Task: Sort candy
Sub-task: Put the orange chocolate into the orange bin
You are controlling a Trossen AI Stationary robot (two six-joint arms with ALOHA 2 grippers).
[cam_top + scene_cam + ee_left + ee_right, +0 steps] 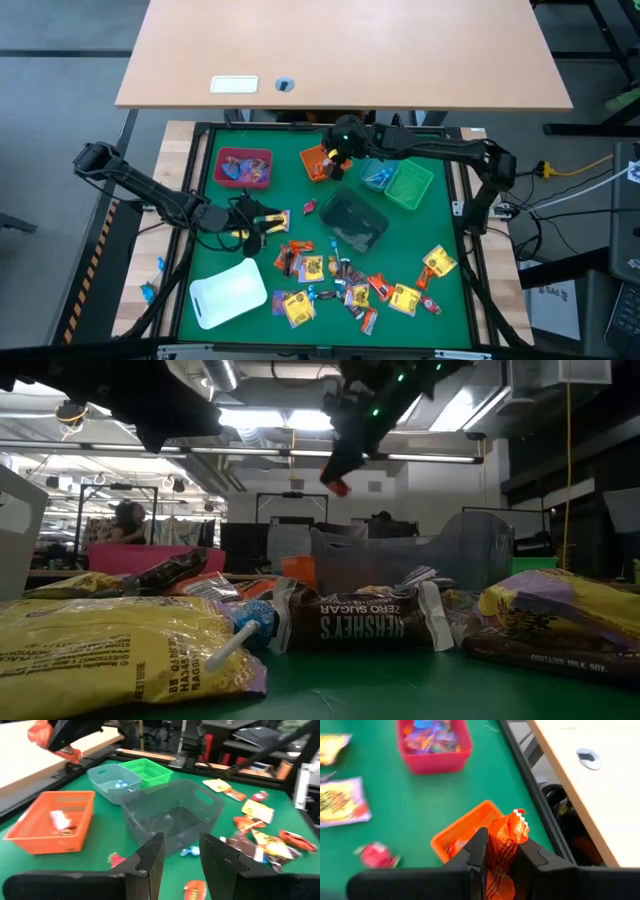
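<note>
Wrapped candy lies in a loose pile (340, 285) on the green mat toward the table's near edge, with a brown packet (375, 622) and yellow packets (110, 650) close in the low view. My right gripper (336, 155) hangs above the orange bin (317, 163), shut on an orange-wrapped candy (507, 837). My left gripper (258, 222) is open and empty, high over the mat left of the dark grey bin (355, 222); its fingers (150, 857) point toward that bin (170, 817). One white-wrapped piece (61, 820) lies in the orange bin. My right gripper pinches the orange-wrapped candy between its two fingers (477, 852), coming from above and pointing down. The wrapper's crimped end (519, 816) sticks out past the fingertips. The candy is lifted clear, above the orange bin (465, 832); in the low view it hangs below the fingers (337, 485).
A red bin (243, 167) holding purple and blue sweets stands at the far left. A pale blue bin (375, 175) and a green bin (410, 185) stand at the far right. The white tray (228, 293) lies near left. A lone red sweet (309, 207) lies beside the grey bin.
</note>
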